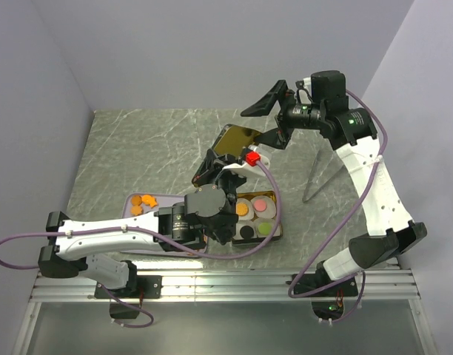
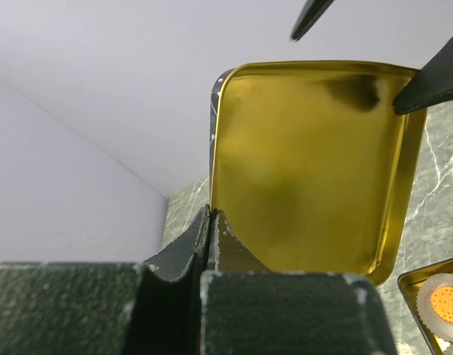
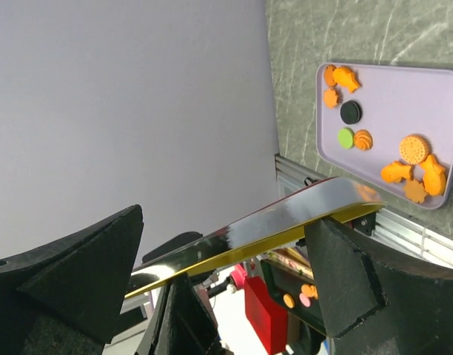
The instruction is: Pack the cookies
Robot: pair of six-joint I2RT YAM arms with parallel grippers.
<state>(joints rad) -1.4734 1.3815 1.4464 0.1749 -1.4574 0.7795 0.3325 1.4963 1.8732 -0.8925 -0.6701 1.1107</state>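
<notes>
left fingers [image 2: 210, 225] are pinched together on the edge of the tin lid [image 2: 308, 170] near one corner, holding it up off the counter [image 1: 152, 140] with the gold inside facing the left wrist cam. right fingers [image 3: 345, 281] stand wide apart, one each side of the lid. the right wrist view shows the lid edge-on running between them, with its far end just at the inner face of one finger; can't tell whether that's real contact. in the left wrist view both right fingertips show at the lid's top edge, one above the rim and one over the top right corner. cookies [image 3: 414, 148]: a loose batch lies on the purple tray [image 3: 411, 96], mostly orange rounds and flower shapes plus one black and one green disc. the rest sit in the tin base [image 2: 426, 271] on the counter below the raised lid, next to the tray: orange, pink, green and black ones seen from the top cam, placed in white paper cups [image 2: 426, 292]. neither pair of fingers is on a cookie.
</notes>
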